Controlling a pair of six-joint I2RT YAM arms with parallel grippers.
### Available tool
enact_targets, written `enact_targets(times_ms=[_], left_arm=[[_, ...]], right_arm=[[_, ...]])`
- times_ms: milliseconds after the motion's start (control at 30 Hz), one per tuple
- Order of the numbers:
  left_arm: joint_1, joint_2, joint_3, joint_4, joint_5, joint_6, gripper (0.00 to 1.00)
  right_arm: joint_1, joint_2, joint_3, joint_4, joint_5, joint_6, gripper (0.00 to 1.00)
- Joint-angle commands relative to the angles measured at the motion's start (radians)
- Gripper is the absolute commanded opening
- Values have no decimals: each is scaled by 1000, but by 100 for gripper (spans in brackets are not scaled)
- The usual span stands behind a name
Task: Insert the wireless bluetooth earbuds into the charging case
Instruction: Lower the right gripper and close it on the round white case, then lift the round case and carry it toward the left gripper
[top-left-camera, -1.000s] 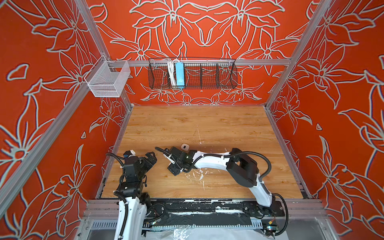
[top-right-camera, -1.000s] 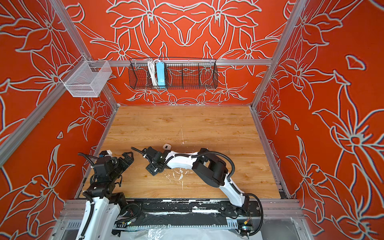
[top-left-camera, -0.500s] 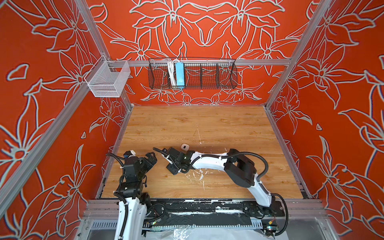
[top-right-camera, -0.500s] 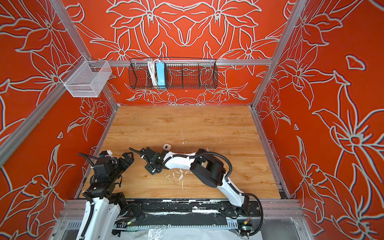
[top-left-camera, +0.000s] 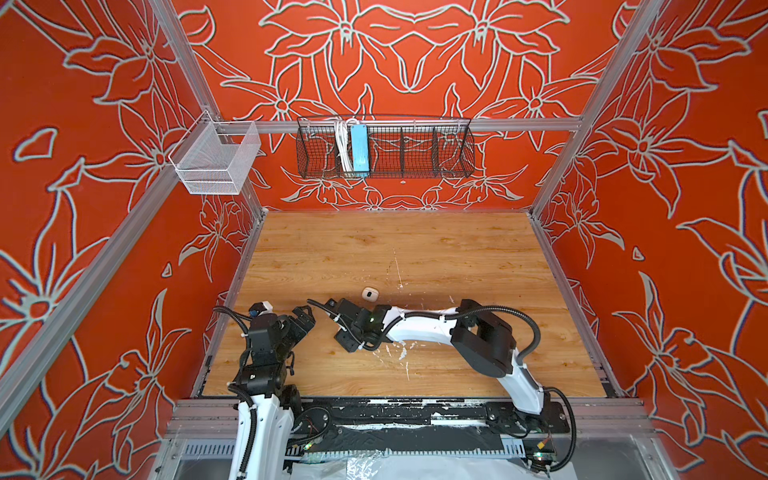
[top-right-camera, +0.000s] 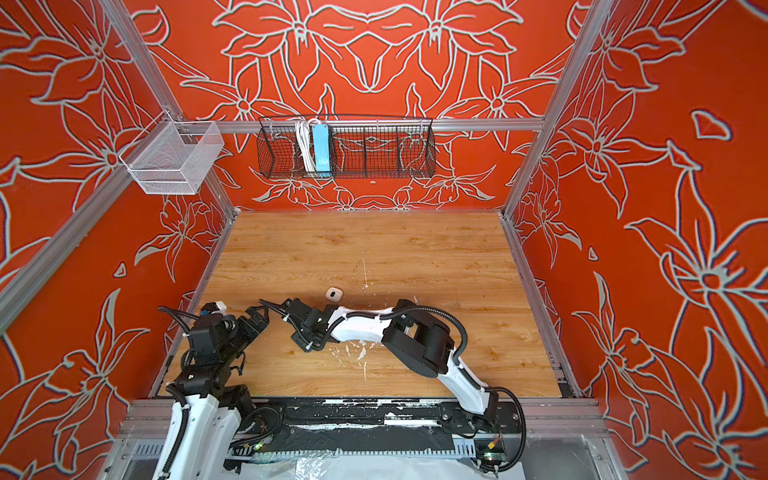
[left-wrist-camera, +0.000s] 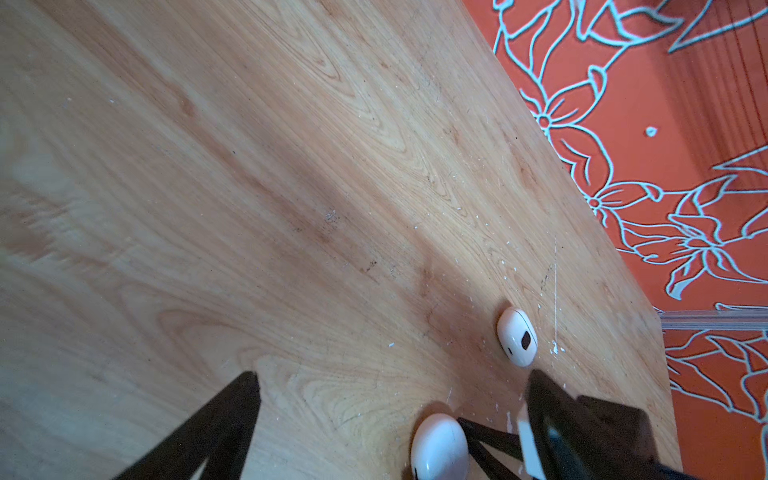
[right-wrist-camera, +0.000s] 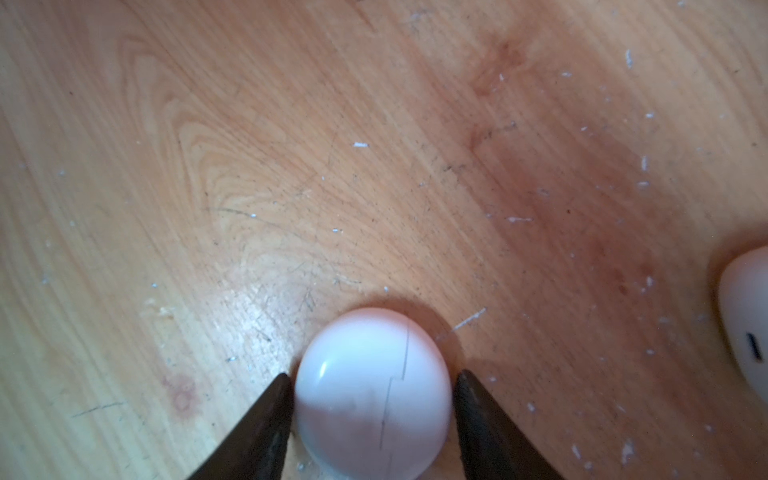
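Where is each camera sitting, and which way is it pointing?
Both top views: high over the robot's base, facing down and forward onto the table; left arm and right arm show.
Left wrist: on the left arm, low, looking across the table past the open left tool.
Right wrist: on the right arm, looking steeply down; right tool straddles one earbud.
Shared: both wrist views show the loose earbud.
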Motion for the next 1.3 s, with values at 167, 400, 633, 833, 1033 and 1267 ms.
enact_targets(times_ms=[167,400,633,833,1033,1267], left_arm=[[7,-7,-8,4,11,-1,99],[6,1,-11,40,102,-9,99],[7,30,-2,176,425,-70,93],[3,95,-12,394,734,-138,83],[-35,14,-43,557,821,-196,75],[-320,-24,10,597,763,-112,68]], right_arm=[[9,14,-18,-50,11,-5,50],[9,-68,-83,5,37,-19,45],[11,-376,-332,186,128,-167,44],[48,-654,-554,300,269,-386,44],[89,-831,-683,361,347,-563,42],[142,-952,-804,533,412,-786,36]])
